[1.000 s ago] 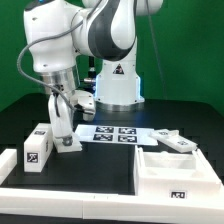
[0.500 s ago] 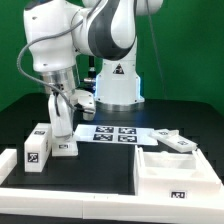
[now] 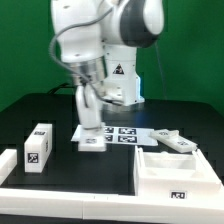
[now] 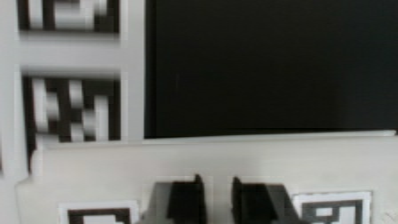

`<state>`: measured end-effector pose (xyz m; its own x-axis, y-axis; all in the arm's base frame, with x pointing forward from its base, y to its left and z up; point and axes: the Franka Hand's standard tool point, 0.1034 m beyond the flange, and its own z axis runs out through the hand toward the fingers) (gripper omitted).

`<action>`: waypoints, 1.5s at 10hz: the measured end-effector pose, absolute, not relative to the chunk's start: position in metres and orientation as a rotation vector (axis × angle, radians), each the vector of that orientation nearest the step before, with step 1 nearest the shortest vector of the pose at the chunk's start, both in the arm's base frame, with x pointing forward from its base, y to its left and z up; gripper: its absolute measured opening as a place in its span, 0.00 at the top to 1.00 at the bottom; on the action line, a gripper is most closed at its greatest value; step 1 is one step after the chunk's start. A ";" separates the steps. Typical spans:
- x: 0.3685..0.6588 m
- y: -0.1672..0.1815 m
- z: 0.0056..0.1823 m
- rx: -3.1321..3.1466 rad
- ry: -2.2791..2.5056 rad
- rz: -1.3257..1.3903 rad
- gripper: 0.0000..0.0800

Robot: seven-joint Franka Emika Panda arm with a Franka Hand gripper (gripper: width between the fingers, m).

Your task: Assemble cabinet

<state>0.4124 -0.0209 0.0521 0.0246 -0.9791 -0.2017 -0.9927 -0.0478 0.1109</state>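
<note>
The tool (image 3: 90,128) points down at the bench (image 3: 95,170), and in the wrist view its two dark fingers (image 4: 178,203) stand close together, narrowed onto a white tagged panel (image 3: 92,141) with only a thin pale strip between them; the picture is blurred, so the contact itself is hard to make out. The panel (image 4: 214,160) hangs level from the tool (image 4: 217,200), its near side with a marker tag low over the near edge of the marker board (image 3: 122,133), whether touching it I cannot tell. The wrist view shows the marker board (image 4: 71,100) along one side of the panel and bare black bench (image 4: 267,70) beyond. Towards the exterior view's left a small white block (image 3: 38,147) with tags stands well apart from the tool. Towards the exterior view's right a second small tagged block (image 3: 172,140) lies just behind the cabinet (image 3: 175,172), which rests on the bench at the front with its recessed compartments facing up and one tag on its near wall. A low white border rail (image 3: 60,192) runs along the bench's front edge
</note>
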 end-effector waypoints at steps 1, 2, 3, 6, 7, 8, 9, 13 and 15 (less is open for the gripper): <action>0.414 -0.019 0.054 -2.211 2.108 0.336 0.92; 0.411 -0.024 0.050 -2.210 2.120 0.340 0.92; 0.411 -0.022 0.050 -2.213 2.117 0.341 0.92; 0.411 0.017 0.067 -2.318 2.143 0.404 0.92; 0.415 0.034 0.071 -2.296 2.188 0.402 0.92; 0.420 0.058 0.075 -2.295 2.215 0.396 0.92; 0.425 0.067 0.078 -2.295 2.197 0.387 0.92; 0.423 0.066 0.076 -2.296 2.205 0.389 0.92; 0.424 0.097 0.077 -2.210 2.304 0.336 0.92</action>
<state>0.4245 0.0966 0.0767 -0.0512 -0.9942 -0.0946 -0.9799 0.0316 0.1972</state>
